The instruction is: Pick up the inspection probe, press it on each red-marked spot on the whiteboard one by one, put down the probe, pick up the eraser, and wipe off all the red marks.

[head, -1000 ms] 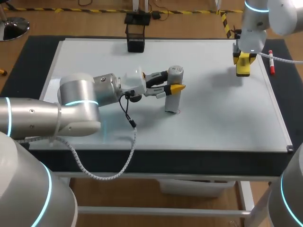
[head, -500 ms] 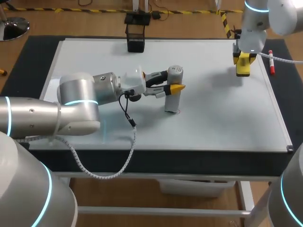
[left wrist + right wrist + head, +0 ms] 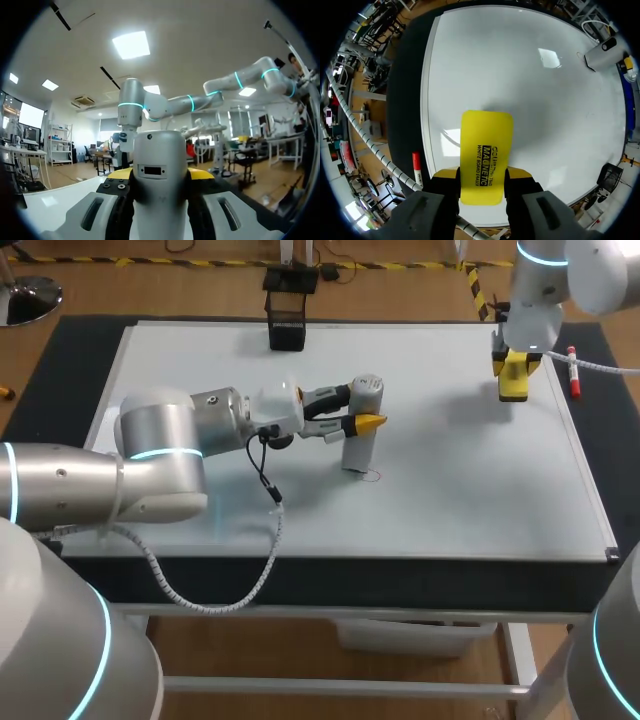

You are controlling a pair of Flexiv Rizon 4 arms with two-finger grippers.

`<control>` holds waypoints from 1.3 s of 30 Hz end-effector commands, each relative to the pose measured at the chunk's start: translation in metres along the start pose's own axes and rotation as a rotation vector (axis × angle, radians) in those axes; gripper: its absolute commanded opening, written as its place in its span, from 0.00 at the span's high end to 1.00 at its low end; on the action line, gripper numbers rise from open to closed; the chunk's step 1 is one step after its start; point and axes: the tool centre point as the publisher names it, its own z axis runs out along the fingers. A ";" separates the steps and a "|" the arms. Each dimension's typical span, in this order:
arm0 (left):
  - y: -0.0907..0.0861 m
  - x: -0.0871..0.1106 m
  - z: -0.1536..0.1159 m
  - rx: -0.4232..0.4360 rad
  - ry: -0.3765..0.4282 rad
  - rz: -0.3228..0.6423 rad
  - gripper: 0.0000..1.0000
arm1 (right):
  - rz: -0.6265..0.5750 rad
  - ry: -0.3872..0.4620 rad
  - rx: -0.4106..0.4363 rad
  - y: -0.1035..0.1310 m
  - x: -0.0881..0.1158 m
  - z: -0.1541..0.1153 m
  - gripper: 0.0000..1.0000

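- Left gripper is clamped on the grey inspection probe, near the centre of the whiteboard.
- A faint red mark lies at the probe's five o'clock.
- Right gripper grips the yellow eraser at the board's two o'clock.

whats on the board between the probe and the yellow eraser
Nothing. In the head view the whiteboard is bare between the probe and the eraser. The right wrist view shows the same bare stretch.
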 end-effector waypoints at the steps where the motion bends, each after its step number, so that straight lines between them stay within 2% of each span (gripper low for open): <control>1: -0.016 -0.002 -0.015 -0.013 -0.018 0.017 1.00 | -0.002 0.002 0.000 -0.001 0.001 -0.001 1.00; 11: -0.047 -0.031 -0.062 0.006 -0.102 0.081 1.00 | -0.002 0.002 0.000 -0.001 0.001 -0.001 1.00; 20: -0.068 -0.064 -0.111 0.015 -0.173 0.073 1.00 | -0.002 0.002 0.000 -0.001 0.001 -0.001 1.00; 28: -0.073 -0.089 -0.144 0.040 -0.216 0.047 1.00 | -0.002 0.002 0.000 -0.001 0.001 -0.001 1.00; 31: -0.073 -0.099 -0.150 0.033 -0.213 0.031 1.00 | -0.002 0.002 0.000 -0.001 0.001 -0.001 1.00; 39: -0.074 -0.108 -0.157 0.025 -0.208 0.019 1.00 | -0.002 0.002 0.000 -0.001 0.001 -0.001 1.00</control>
